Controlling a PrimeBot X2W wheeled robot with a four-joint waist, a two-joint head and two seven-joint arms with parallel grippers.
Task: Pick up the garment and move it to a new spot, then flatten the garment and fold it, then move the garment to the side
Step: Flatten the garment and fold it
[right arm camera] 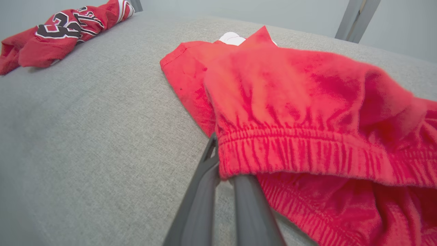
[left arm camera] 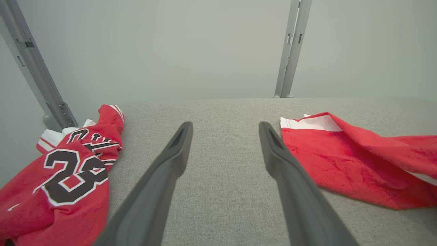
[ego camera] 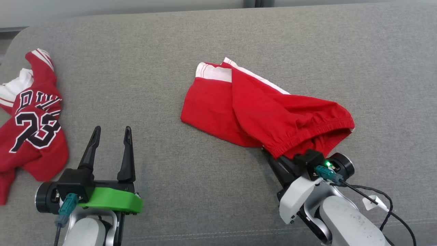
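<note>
Grey cushion fabric (ego camera: 218,34) is spread across the frame, where the red shorts (ego camera: 259,112), crumpled at centre right, are pinched at the waistband by the right gripper (right arm camera: 222,167), apparently for lifting, while the left gripper (ego camera: 111,145) is held spread and empty at lower left near a jersey (ego camera: 30,130).

The red shorts (ego camera: 259,109) are soft, matt knitted cloth with a slightly fuzzy nap and a gathered elastic waistband (right arm camera: 307,153). The jersey (ego camera: 30,126) is similar red cloth; its black 23 is smoother, perhaps printed on. Under them is coarse grey woven upholstery (ego camera: 153,68). The left gripper (ego camera: 113,128) has matt dark plastic fingers (ego camera: 127,153) above a glossy green plastic bracket (ego camera: 112,201). The posts (left arm camera: 293,48) are bare, satin-finished metal.
</note>
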